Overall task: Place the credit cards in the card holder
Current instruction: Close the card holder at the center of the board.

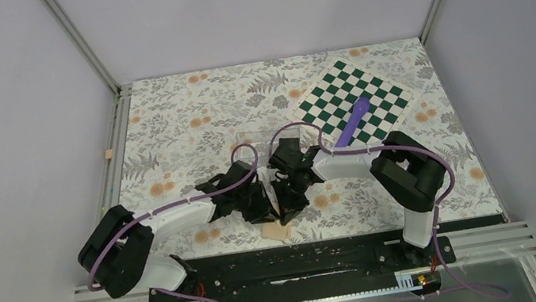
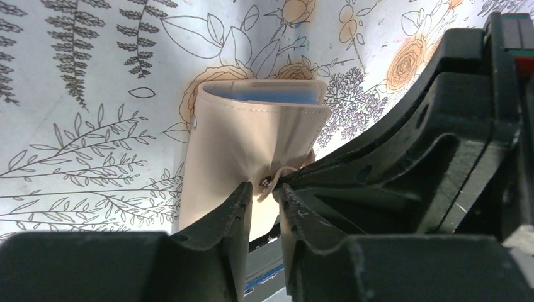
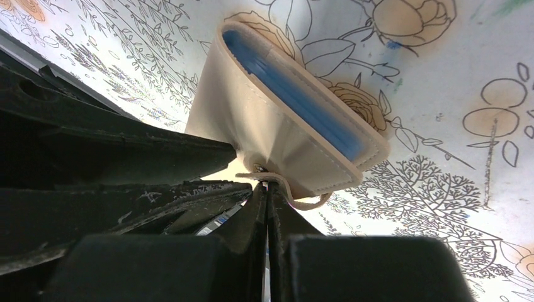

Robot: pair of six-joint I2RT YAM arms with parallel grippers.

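Leather-soft and light, the card holder (image 2: 252,135) lies on the bench (image 2: 75,75), bulging. We judge its snap strap the best hold: the right pincer (image 3: 267,189) clamps it; the left pincer (image 2: 263,195) stands slightly apart astride it.

A matt, smooth leather-like skin with stitched edges is seen on the small flat tan folding card holder (image 2: 252,135), with a tiny shiny metal snap. The black plastic fingers (image 2: 236,214) are scuffed and dull. The table's floral printed covering (image 2: 75,94) appears smooth and faintly glossy.
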